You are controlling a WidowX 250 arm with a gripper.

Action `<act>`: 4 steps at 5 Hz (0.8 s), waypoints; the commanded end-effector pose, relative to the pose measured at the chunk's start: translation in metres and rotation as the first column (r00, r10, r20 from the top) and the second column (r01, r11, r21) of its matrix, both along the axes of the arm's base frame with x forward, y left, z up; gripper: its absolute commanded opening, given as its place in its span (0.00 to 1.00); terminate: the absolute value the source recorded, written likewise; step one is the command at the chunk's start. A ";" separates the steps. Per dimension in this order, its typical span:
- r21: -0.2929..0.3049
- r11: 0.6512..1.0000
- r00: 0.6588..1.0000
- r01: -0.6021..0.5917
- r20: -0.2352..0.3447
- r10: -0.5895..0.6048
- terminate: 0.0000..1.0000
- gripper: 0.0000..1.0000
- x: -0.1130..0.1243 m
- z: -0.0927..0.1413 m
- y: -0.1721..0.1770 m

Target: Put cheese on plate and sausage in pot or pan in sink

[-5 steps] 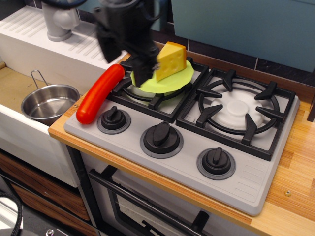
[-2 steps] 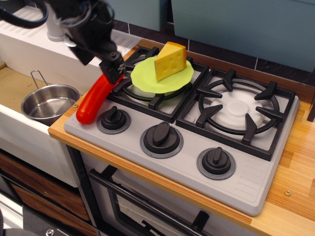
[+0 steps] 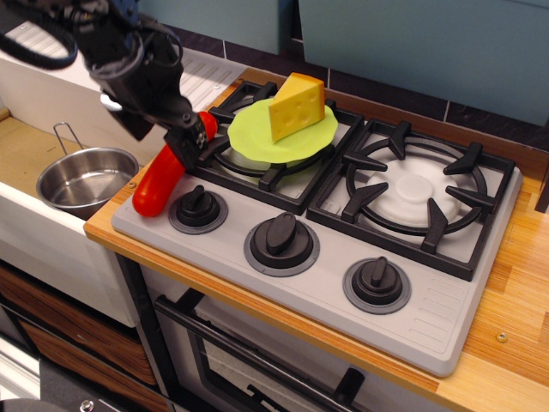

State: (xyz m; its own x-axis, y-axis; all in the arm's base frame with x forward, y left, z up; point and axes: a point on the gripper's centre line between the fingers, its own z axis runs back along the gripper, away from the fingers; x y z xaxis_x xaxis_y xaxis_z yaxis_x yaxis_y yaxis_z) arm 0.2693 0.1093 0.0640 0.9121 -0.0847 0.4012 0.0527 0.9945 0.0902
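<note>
Now end effector (image 3: pixel 187 142) over sausage (image 3: pixel 163 176), cheese (image 3: pixel 298 106) plated

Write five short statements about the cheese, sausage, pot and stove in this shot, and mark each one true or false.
1. The cheese stands on the plate. True.
2. The sausage lies inside the pot. False: it lies on the stove's left edge, outside the pot.
3. The pot sits in the sink and holds nothing. True.
4. The plate rests on the right burner. False: it rests on the left burner; the right one is bare.
5. The gripper is at the sausage's upper end. True.
</note>
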 end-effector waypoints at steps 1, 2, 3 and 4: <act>-0.027 0.999 0.999 -0.017 0.045 0.018 0.00 1.00 0.000 -0.018 -0.004; -0.049 0.999 0.997 0.001 0.072 0.002 0.00 1.00 0.000 -0.028 -0.003; -0.056 0.998 0.996 0.010 0.084 -0.005 0.00 1.00 0.000 -0.030 -0.003; -0.069 0.997 0.996 0.021 0.090 -0.015 0.00 1.00 0.001 -0.027 0.000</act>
State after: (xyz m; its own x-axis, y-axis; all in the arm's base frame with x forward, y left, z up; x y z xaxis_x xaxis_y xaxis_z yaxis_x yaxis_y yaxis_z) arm 0.2667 0.1092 0.0377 0.8710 -0.0425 0.4895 0.0450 0.9990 0.0066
